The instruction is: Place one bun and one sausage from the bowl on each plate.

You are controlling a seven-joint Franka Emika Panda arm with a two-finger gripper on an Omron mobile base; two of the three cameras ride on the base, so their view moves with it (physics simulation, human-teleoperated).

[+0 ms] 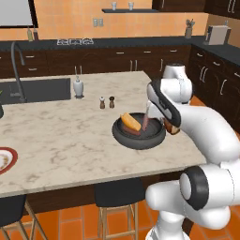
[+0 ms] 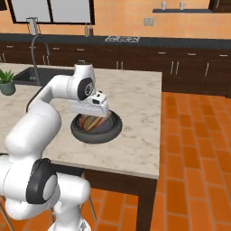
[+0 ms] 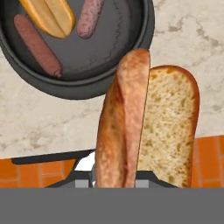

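The fingers are closed tight on a split golden-brown bun [image 3: 146,127], held just above the wide dark grey-black bowl [image 3: 127,74] on the marble surface [image 1: 70,136]. Best to lift straight clear, then carry it level toward the red-rimmed plate [image 1: 5,159] well apart at the far left.

Matt dark bowl [image 3: 131,65] on a veined, polished-looking marble counter [image 1: 61,136]; the bun [image 3: 144,127] shows glossy crust, rough crumb.
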